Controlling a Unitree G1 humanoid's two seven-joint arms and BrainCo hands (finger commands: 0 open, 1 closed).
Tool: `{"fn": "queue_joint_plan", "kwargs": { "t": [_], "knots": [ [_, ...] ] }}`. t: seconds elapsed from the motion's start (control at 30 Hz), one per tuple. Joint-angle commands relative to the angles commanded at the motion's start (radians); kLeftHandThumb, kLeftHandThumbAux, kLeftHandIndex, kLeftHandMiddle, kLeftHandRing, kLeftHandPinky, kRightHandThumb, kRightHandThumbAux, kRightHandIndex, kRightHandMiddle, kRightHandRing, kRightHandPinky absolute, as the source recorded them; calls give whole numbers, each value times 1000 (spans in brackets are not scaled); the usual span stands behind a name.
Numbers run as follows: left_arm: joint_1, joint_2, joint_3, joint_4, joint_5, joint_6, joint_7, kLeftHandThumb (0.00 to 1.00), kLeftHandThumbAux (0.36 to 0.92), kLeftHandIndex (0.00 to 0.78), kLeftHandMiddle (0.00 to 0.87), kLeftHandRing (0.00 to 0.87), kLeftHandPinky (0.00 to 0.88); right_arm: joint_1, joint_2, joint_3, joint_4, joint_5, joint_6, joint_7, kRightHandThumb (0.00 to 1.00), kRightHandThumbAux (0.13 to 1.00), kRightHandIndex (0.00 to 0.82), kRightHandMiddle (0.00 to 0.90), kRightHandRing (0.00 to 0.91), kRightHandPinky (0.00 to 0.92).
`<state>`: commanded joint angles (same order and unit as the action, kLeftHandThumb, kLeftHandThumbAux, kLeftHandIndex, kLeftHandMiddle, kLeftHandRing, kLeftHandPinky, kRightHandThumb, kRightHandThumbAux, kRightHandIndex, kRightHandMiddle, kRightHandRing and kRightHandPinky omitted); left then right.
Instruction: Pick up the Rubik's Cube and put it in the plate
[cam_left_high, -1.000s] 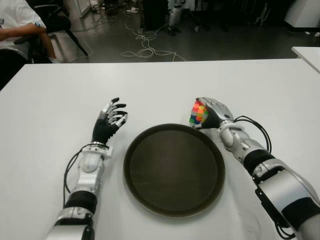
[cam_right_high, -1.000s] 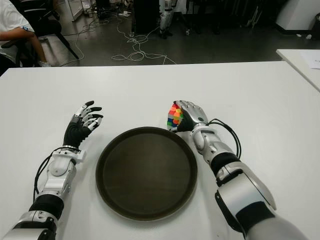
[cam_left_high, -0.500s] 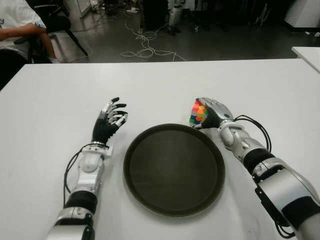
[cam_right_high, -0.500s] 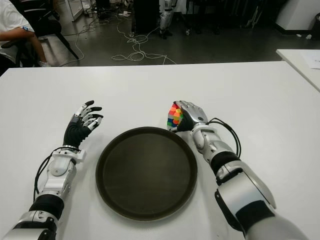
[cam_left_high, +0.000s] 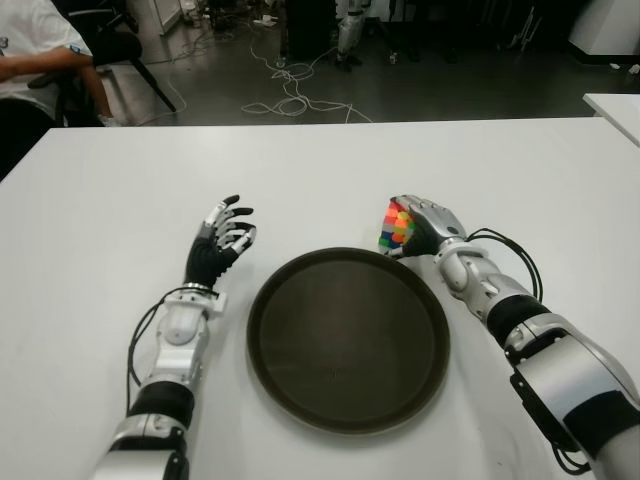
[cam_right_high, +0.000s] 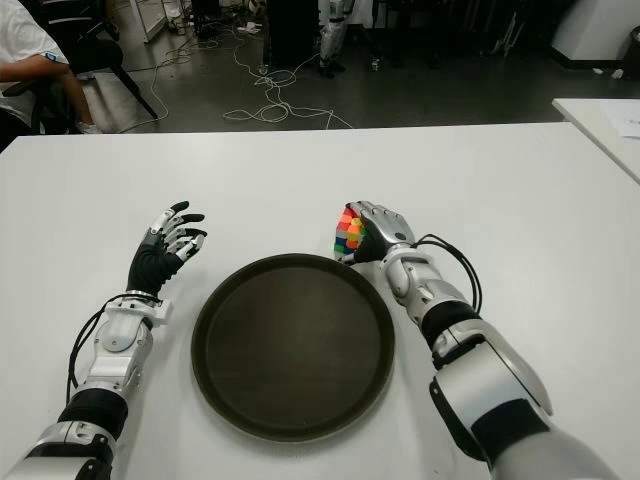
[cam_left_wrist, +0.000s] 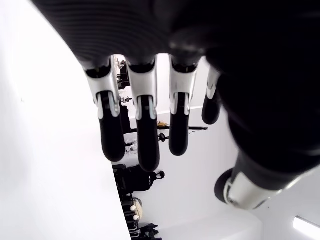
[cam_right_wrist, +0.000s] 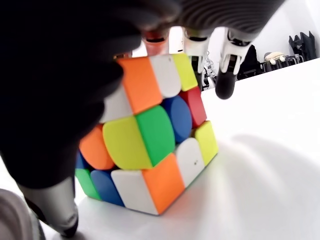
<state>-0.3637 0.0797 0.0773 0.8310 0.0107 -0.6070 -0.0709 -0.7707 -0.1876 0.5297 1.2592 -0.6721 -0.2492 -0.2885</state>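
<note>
A: Right wrist view, item one: Rubik's Cube (cam_right_wrist: 147, 135), standing on the white table (cam_right_wrist: 260, 190). I log the right hand (cam_left_high: 432, 224) open around it, palm towards its right side, fingers (cam_right_wrist: 227, 70) reaching past its far side, thumb low at its near corner. Grip not yet closed on the cube; its bottom edge looks to be touching the table.

B: Where does that sit against the plate?

A: Item two: dark round plate (cam_left_high: 300, 400), nothing in it. The cube is just beyond the plate's far right rim, outside it, on the palm side of my right fingers, which face towards the robot's left.

B: And the other hand?

A: Item three: left hand (cam_left_high: 220, 240), to the left of the plate, near its rim but apart. Left wrist view shows its fingers (cam_left_wrist: 145, 130) extended and slightly apart, thumb off to one side, holding nothing.

B: Anything else to list?

A: A seated person (cam_left_high: 35, 60) at the far left, and loose cables (cam_left_high: 285, 95) on the floor beyond the table.
</note>
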Motion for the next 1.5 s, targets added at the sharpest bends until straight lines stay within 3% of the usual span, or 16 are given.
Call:
{"fn": "queue_joint_plan", "kwargs": {
  "t": [0.13,0.17,0.2,0.3,0.4,0.47,0.8,1.5],
  "knots": [
    [-1,-1,1,4,-5,-9,-6,582,710,151,269,321,347,2,-4,4,0,-4,-14,-27,212,804,140,237,261,314],
    [-1,-1,1,4,-6,-9,-9,584,711,152,272,322,351,4,-4,4,0,-4,-17,-37,282,804,157,256,278,331],
    [-1,-1,2,4,-8,-10,-10,585,711,152,273,323,354,4,-5,5,1,-4,-19,-44,429,778,244,281,301,354],
    [1,-2,1,-2,-10,-2,-13,586,713,150,273,321,352,10,-5,1,1,1,-27,-85,611,745,350,319,337,385],
    [2,-2,2,-5,-10,3,-13,586,712,147,269,316,344,12,-3,1,3,3,-30,-105,757,711,373,415,357,403],
    [2,-3,2,-10,-12,12,-12,586,710,145,266,314,342,14,-2,-5,5,8,-33,-120,794,701,390,432,359,405],
    [6,-9,1,-27,-23,21,-17,599,705,148,262,315,358,14,7,-30,12,27,-30,-151,836,688,454,426,344,391],
    [0,-8,3,-11,-27,18,-23,597,709,140,259,314,357,14,9,-40,23,28,-35,-179,837,688,455,425,345,377]
  ]
}}
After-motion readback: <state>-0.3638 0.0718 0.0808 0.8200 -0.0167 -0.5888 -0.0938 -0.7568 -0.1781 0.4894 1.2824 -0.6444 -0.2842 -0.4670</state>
